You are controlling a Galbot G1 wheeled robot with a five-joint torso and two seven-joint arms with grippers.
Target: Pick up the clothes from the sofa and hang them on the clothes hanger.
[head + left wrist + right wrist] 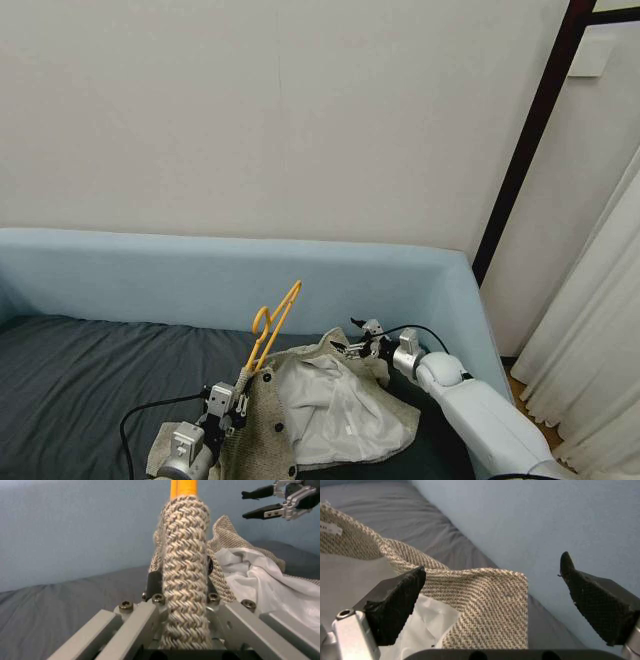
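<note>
Left gripper [226,404] low at the jacket's left edge, jaws clamped tight on a fold of tweed wrapped round the hanger's lower end; in the left wrist view [183,592] the woven cloth fills the space between the fingers, with no gap showing. Hanger [272,330], orange, rises out of that grip, slanting up and to the right above the jacket, free arm end uppermost; its orange shaft [183,487] emerges from the top of the tweed wrap. Jacket [262,432], beige tweed with white lining turned outward, lies crumpled on the dark grey seat of the sofa [200,275], whose pale blue back stands behind it. Right gripper [350,336] at the jacket's far right corner, jaws spread wide, nothing held; in the right wrist view [492,564] a tweed corner [485,592] lies between the two black fingertips, pinched by neither. Contact with the cloth cannot be told. White curtain [600,330] hangs well right of the jacket.
</note>
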